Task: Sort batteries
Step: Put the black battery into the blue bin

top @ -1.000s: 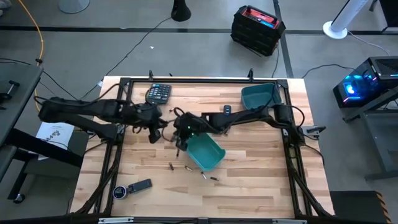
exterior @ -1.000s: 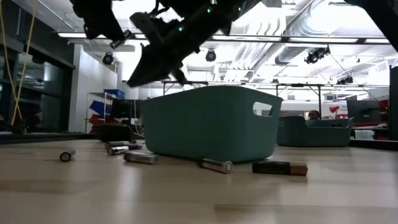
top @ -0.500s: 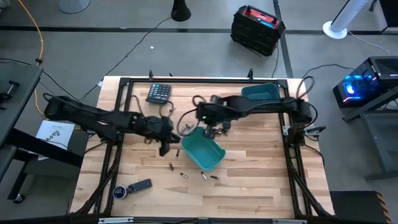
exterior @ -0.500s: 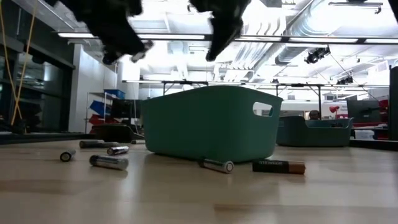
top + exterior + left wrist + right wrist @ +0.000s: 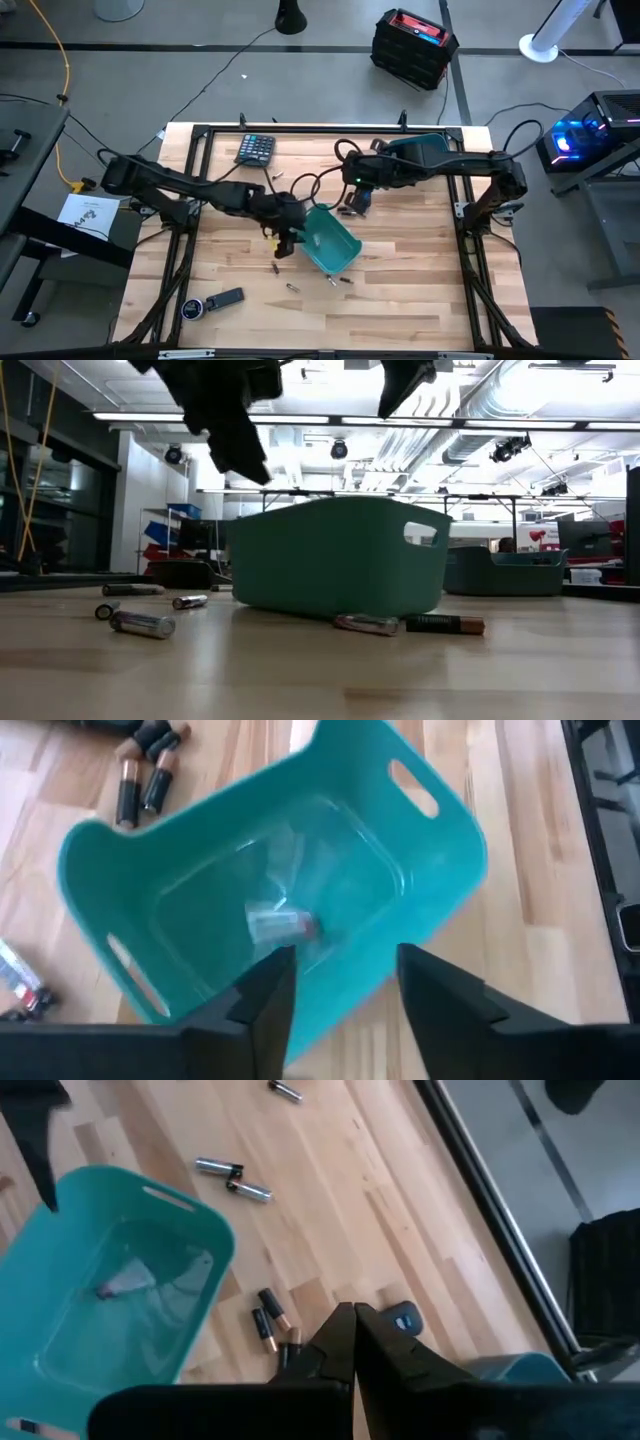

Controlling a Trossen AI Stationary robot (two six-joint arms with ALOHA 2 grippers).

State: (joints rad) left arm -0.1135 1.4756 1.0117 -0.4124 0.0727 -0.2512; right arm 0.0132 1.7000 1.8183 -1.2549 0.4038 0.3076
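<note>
While hovering over the near teal bin (image 5: 330, 242), seen from above, the left end effector (image 5: 283, 238) sits at its left rim; the right end effector (image 5: 356, 200) hangs just behind the bin.

Low view: loose batteries (image 5: 143, 623) lie on the worktop (image 5: 320, 670) left and right of the bin.

Left wrist: fingers (image 5: 262, 1003) spread apart, released; one battery (image 5: 280, 925) blurred inside the bin.

Right wrist: fingers clenched shut, empty.

Risk: the left arm could nudge the bin rim and scatter nearby cells.

Change: a second ago the left fingers were nearly shut, beside the bin.
</note>
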